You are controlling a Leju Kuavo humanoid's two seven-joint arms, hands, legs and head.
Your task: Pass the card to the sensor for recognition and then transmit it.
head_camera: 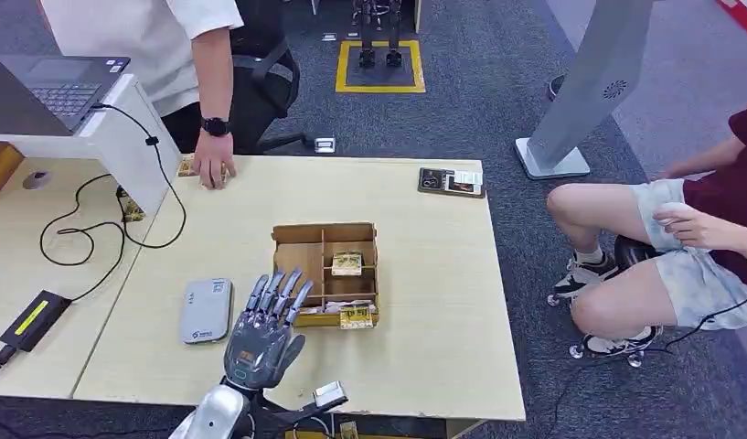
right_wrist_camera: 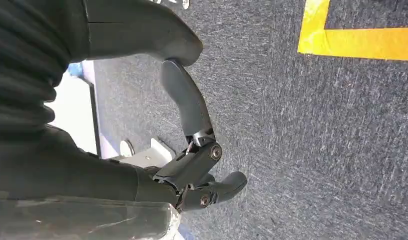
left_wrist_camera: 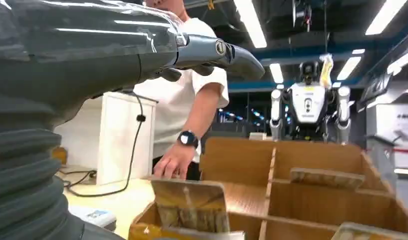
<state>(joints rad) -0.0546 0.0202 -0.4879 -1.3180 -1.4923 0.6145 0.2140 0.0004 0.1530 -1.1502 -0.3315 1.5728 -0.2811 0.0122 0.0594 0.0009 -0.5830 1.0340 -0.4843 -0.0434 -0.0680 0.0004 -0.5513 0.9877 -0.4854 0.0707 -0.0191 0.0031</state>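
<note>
The left hand (head_camera: pixel 264 325) hovers low over the worktop (head_camera: pixel 424 302), fingers spread and straight, holding nothing; its fingertips (head_camera: pixel 282 288) reach the near left corner of the box (head_camera: pixel 325 273). The right hand (right_wrist_camera: pixel 192 150) hangs over grey carpet, its fingers loosely bent around nothing.

The box is shallow, brown, and split by thin partitions into compartments. One card (head_camera: pixel 348 263) sits in a right-hand compartment and another (head_camera: pixel 356 316) at the near right corner; both look small, pale yellow and printed. From the left wrist view a card (left_wrist_camera: pixel 189 205) stands upright in the nearest compartment, leaning on the wall.

The cards should be light, thin and fairly stiff, likely a bit slick, so a pinch on the upper free edge, thumb against fingers, looks like the surest hold. The low walls leave little room beside them.

Left of the hand lies the sensor (head_camera: pixel 206 310), a flat grey rounded slab with a matt look. A person's hand (head_camera: pixel 211 169) rests at the far edge of the pale, smooth worktop.
</note>
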